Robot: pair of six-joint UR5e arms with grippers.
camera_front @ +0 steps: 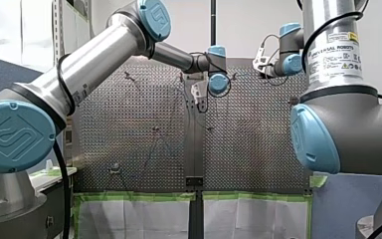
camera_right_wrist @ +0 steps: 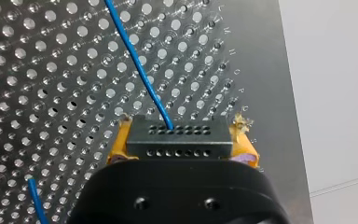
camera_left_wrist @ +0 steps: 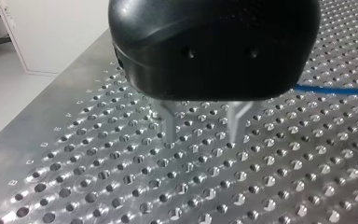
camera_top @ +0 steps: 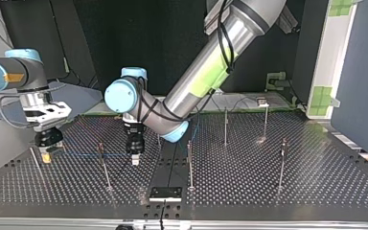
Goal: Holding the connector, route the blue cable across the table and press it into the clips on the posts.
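Top view, left to right: my right gripper [camera_top: 46, 154] is out near the table [camera_top: 268, 191] edge, yellow-padded fingers clamped on the black connector [camera_right_wrist: 177, 140]. The blue cable [camera_right_wrist: 142, 72] runs from it to the first post [camera_top: 104, 167]; can't tell if it's seated in the clip. Just past that, my left gripper [camera_left_wrist: 201, 140] hangs low over the holes, metal fingers apart and empty, cable off to one side. Imo, hold the line taut at clip height and press right beside the post. More posts [camera_top: 189, 165] wait further right.
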